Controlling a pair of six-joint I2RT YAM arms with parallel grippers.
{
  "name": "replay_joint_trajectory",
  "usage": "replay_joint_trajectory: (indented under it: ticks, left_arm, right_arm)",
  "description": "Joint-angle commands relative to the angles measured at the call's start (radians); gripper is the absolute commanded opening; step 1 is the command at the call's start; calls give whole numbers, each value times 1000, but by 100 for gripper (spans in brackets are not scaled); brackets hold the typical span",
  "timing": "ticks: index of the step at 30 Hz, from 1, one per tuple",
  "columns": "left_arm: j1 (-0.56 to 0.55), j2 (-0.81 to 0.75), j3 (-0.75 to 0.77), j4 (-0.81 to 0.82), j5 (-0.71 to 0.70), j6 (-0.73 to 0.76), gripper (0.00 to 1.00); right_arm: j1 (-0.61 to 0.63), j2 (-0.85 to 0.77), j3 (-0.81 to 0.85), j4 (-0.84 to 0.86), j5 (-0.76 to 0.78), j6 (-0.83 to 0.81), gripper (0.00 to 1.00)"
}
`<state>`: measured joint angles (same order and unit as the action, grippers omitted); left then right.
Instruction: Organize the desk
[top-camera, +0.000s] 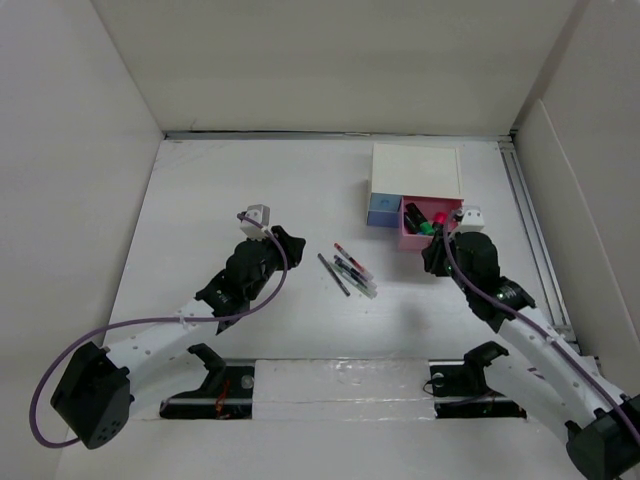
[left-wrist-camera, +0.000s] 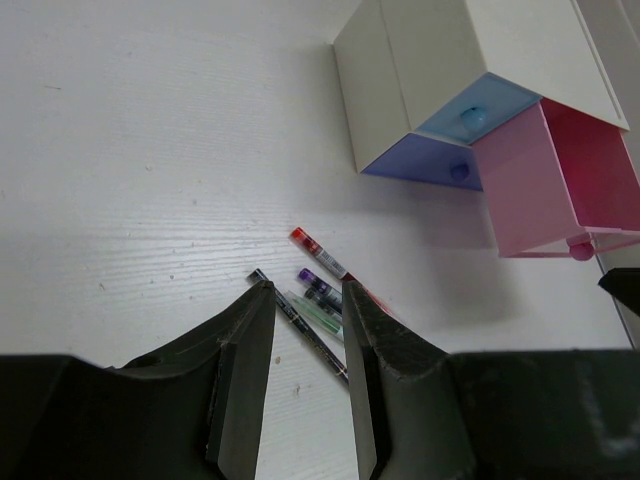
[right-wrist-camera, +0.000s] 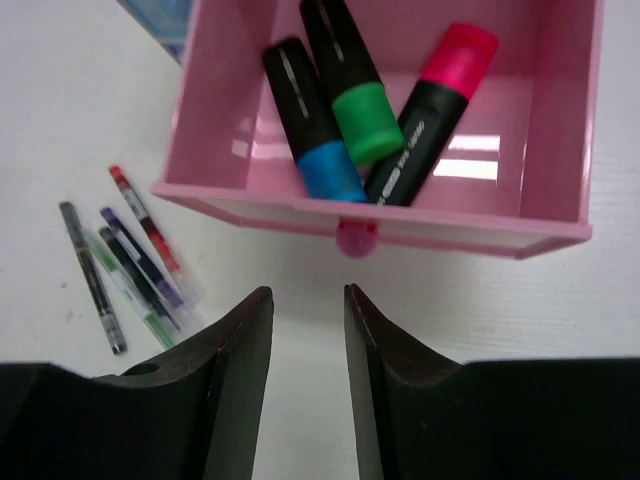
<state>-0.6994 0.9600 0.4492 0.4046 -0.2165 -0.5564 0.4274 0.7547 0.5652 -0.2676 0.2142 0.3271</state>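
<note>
The desk (top-camera: 240, 190) is a large white tabletop inside white walls. Several pens (top-camera: 350, 270) lie loose in a cluster at its middle. My left gripper (top-camera: 292, 244) is open and empty, just left of the pens; in the left wrist view the pens (left-wrist-camera: 322, 297) lie right past its gripper (left-wrist-camera: 305, 285). My right gripper (top-camera: 436, 252) is open and empty at the front of an open pink drawer (top-camera: 412, 240). In the right wrist view, the gripper (right-wrist-camera: 305, 292) is just short of the drawer's knob (right-wrist-camera: 354, 240). Three markers (right-wrist-camera: 345, 110) lie inside.
A small white drawer box (top-camera: 417, 165) stands at the back right, with two shut blue drawers (top-camera: 383, 210) beside the pink one. It also shows in the left wrist view (left-wrist-camera: 440, 60). The pens (right-wrist-camera: 130, 260) lie left of the right gripper. Walls enclose the desk.
</note>
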Motion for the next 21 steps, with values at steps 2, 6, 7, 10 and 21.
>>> replay_joint_trajectory:
  ticks: [2,6,7,10,21]
  left_arm:
    - [-3,-21,13,40,2,12,29]
    - [-3,-30,13,37,2,10,29]
    - [-3,-32,11,37,2,13,29]
    - [-3,-32,11,37,2,13,29]
    - [-3,-32,11,39,2,10,29]
  right_arm:
    - [8,15,10,13,37,41,41]
    - [8,54,6,16,65,46,43]
    - [8,69,2,25,79,46,44]
    - [8,89,-5,54,93,44,44]
    - [-1,190,35,157,139,16,32]
